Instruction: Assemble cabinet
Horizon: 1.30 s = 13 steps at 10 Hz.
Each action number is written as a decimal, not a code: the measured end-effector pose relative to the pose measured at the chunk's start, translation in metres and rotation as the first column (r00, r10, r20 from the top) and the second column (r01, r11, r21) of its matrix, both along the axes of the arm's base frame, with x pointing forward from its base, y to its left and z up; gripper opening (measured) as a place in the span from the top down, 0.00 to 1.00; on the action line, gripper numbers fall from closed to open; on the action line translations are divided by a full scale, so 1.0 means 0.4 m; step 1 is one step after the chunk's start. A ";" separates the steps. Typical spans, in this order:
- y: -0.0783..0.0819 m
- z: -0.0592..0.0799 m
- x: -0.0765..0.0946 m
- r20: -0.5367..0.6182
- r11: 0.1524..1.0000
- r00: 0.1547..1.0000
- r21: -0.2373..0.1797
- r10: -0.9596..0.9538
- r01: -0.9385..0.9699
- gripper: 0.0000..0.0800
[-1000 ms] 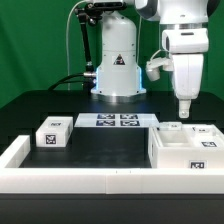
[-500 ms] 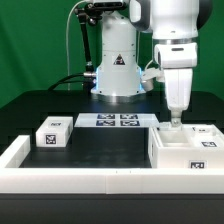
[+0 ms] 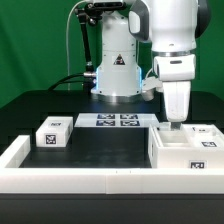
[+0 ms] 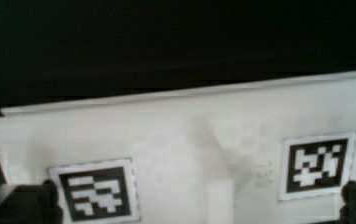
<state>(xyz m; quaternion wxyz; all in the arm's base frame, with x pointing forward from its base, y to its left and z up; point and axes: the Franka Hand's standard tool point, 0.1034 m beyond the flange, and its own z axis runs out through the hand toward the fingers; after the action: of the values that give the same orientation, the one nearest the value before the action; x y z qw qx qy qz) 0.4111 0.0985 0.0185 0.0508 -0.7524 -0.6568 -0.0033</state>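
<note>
In the exterior view the low white rail runs out of frame at the left and along the bottom. The tag on the small white block is too small to read. The cabinet ends just short of the right edge. The tips of the gripper stand out against the cabinet's white far wall, but I cannot tell whether they touch it. The wrist view is blurred. It shows dark fingertips at two corners, wide apart, over a white surface with two tags.

The arm rises behind the marker board, its wrist pointing straight down over the cabinet's far left part.

The cabinet sits on the black table at the exterior view's right. It is white and boxy, with a recess on top and a tag on its front face.
</note>
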 end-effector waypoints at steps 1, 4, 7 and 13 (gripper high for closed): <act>-0.001 0.000 0.000 0.000 1.000 1.000 0.000 -0.001 0.001 0.13; -0.002 -0.008 -0.005 -0.007 1.000 1.000 0.001 -0.003 0.003 0.54; -0.003 -0.008 -0.006 -0.007 1.000 1.000 0.001 -0.003 0.003 0.92; 0.002 0.039 -0.007 -0.004 0.999 0.999 -0.025 -0.046 0.046 0.91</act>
<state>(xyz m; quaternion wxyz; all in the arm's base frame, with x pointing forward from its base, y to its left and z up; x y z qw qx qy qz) 0.4083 0.0992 0.0341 0.0429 -0.7678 -0.6392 0.0054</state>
